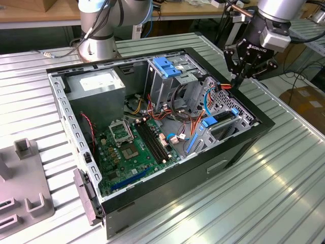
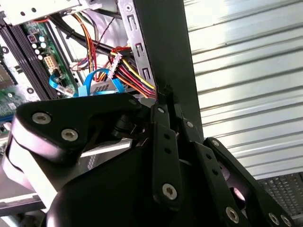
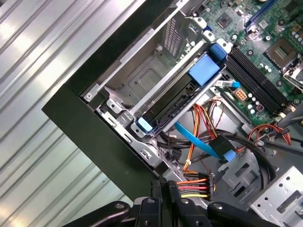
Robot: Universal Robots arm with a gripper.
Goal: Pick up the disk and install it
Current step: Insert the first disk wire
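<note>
My gripper (image 1: 237, 80), fingers pinched together on coloured wires, points down from the tilted wrist over the computer case (image 1: 203, 173) rim; the disk (image 3: 203, 72) sits inside its metal bay (image 3: 142, 78)

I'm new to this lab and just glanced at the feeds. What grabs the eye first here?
The open computer case on the ribbed metal table, its green motherboard exposed. Above its edge at the exterior view's right hangs the black gripper, shut on coloured wires, near the blue-railed disk inside the case.
</note>
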